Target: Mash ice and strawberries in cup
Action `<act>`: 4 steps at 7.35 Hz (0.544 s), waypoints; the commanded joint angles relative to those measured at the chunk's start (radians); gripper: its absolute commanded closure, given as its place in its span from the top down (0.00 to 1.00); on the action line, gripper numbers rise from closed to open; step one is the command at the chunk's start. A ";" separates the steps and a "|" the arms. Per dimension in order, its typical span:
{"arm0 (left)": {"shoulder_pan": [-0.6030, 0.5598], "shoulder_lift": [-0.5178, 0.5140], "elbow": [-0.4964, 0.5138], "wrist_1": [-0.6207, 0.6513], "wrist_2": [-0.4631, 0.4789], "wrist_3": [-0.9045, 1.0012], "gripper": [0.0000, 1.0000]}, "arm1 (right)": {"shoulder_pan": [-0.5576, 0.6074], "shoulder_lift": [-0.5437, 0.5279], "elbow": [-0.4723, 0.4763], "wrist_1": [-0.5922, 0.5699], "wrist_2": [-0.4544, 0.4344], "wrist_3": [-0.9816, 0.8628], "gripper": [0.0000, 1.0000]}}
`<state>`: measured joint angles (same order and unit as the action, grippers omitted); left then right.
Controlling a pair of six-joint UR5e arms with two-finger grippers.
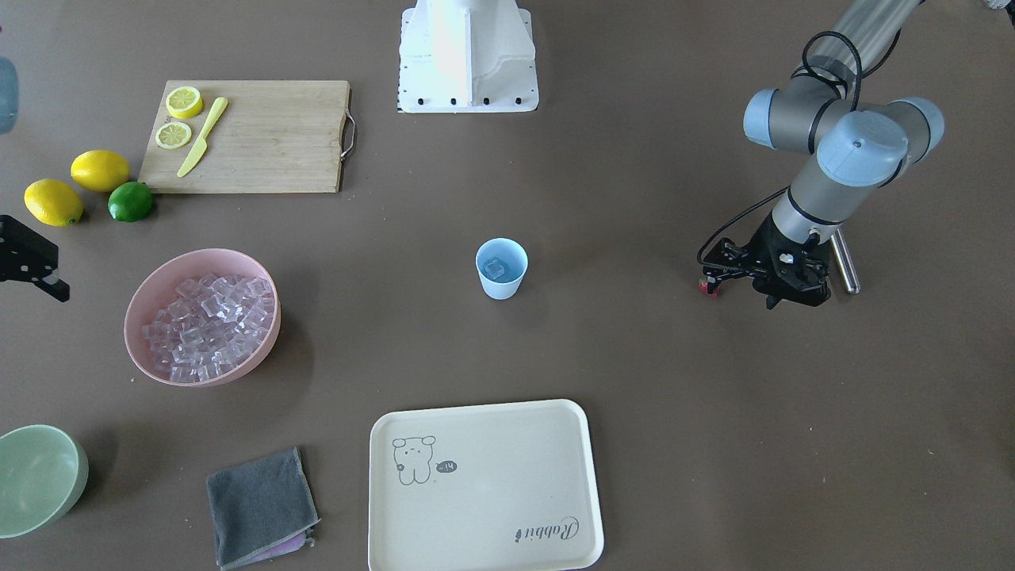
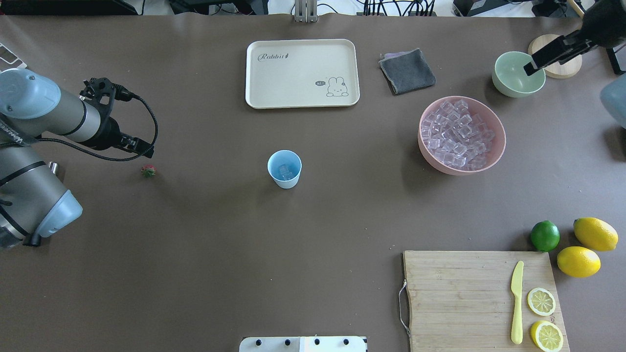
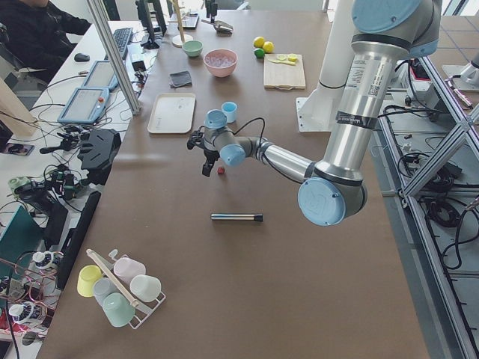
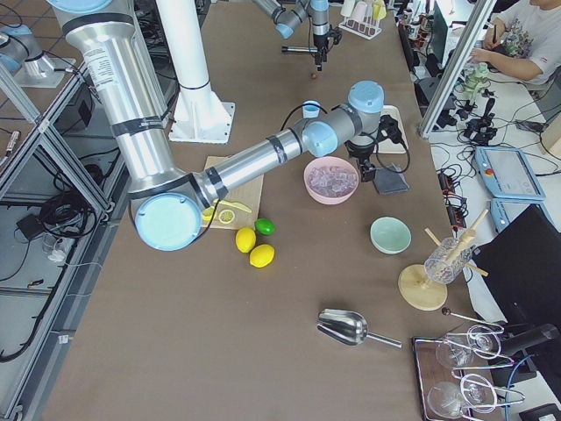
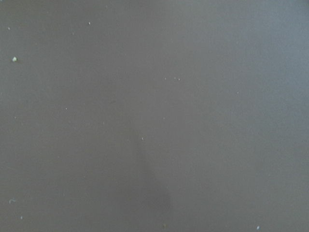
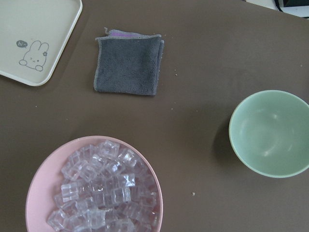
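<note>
While the cup (image 1: 501, 274) in the front-facing view holds only ice (image 1: 498, 268), the strawberry (image 1: 708, 287) lies on the table well aside, so loading looks half done and mashing not yet begun. Overhead, the left gripper (image 2: 146, 153) hovers near the strawberry and the right gripper (image 2: 533, 65) hangs over the green bowl (image 2: 508, 80); both are empty and the left one is open, but I cannot tell whether the right one is open or closed. The right wrist view shows that bowl empty and the pink bowl (image 6: 41, 183) heaped with ice.

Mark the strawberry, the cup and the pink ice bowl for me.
strawberry (image 2: 148, 170), overhead exterior view, middle of the red body.
cup (image 2: 286, 183), overhead exterior view, outer wall below the rim.
pink bowl (image 2: 498, 142), overhead exterior view, bare inner wall.
</note>
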<state>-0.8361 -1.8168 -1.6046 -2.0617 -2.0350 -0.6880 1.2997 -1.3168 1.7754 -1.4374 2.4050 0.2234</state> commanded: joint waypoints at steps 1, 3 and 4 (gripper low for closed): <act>0.043 0.005 -0.003 0.002 -0.001 -0.004 0.98 | 0.078 -0.140 0.059 0.054 0.051 -0.056 0.96; 0.092 -0.001 0.002 0.002 0.013 -0.021 0.98 | 0.076 -0.145 0.056 0.055 0.048 -0.059 0.96; 0.092 0.011 -0.001 0.002 0.021 -0.022 0.98 | 0.076 -0.145 0.055 0.055 0.045 -0.059 0.96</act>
<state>-0.7523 -1.8139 -1.6037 -2.0602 -2.0241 -0.7062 1.3748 -1.4592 1.8296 -1.3832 2.4518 0.1656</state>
